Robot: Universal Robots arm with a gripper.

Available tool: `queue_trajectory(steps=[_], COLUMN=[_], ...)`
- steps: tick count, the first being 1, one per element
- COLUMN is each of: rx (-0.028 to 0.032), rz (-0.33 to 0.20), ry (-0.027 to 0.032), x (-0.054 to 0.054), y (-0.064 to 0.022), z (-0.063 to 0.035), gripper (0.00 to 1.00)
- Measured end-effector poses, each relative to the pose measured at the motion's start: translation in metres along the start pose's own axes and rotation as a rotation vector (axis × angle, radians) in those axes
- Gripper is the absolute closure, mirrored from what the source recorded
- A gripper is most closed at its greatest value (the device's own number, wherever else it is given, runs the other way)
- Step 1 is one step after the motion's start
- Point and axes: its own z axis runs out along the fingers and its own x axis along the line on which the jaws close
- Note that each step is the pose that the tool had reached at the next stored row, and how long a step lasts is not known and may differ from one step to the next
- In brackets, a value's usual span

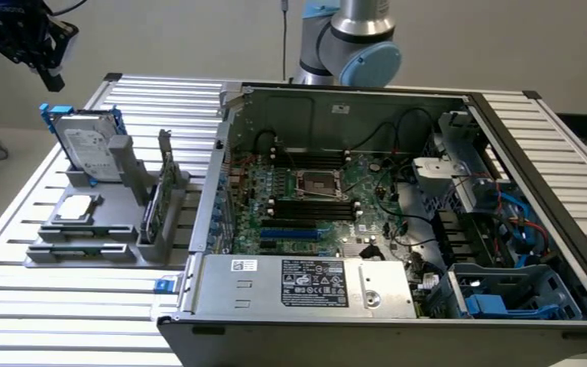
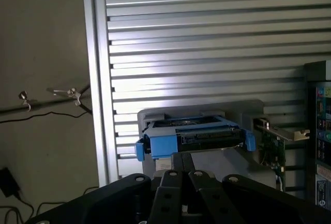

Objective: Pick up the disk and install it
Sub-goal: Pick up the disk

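So in the exterior view the gripper [image 1: 51, 79] hangs way up in the upper left corner of the frame, in the air and well apart from everything on the table [image 1: 39, 306]. Its fingers are pressed together with nothing between them. You can see that in the wrist view too, where the gripper [image 2: 181, 172] is empty and the disk [image 2: 192, 137] sits just past the fingertips, not touching them.

The disk [image 1: 86, 149] stands on edge in a grey rack [image 1: 89, 248] at the left of the frame, label side facing the camera, with blue rails along its edges. Lower in the same rack a small silver chip [image 1: 76, 208] lies flat. A green circuit card [image 1: 159, 200] stands upright on the rack's right side, between the disk and the computer case [image 1: 304, 115].

The case takes up the middle and right of the frame, side open, motherboard [image 1: 314, 199] in plain sight. The arm's base [image 1: 350, 38] rises behind it at top centre.
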Motion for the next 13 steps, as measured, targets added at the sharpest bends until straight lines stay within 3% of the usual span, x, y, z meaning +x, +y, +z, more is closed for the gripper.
queue_trajectory(steps=[10, 13], rx=[0.0002, -0.003], rz=[-0.001, -0.031], ry=[0.0, 0.0004], x=[0.0012, 0.0023], y=[0.0004, 0.0004], z=[0.0005, 0.0034], gripper=[0.89, 0.89])
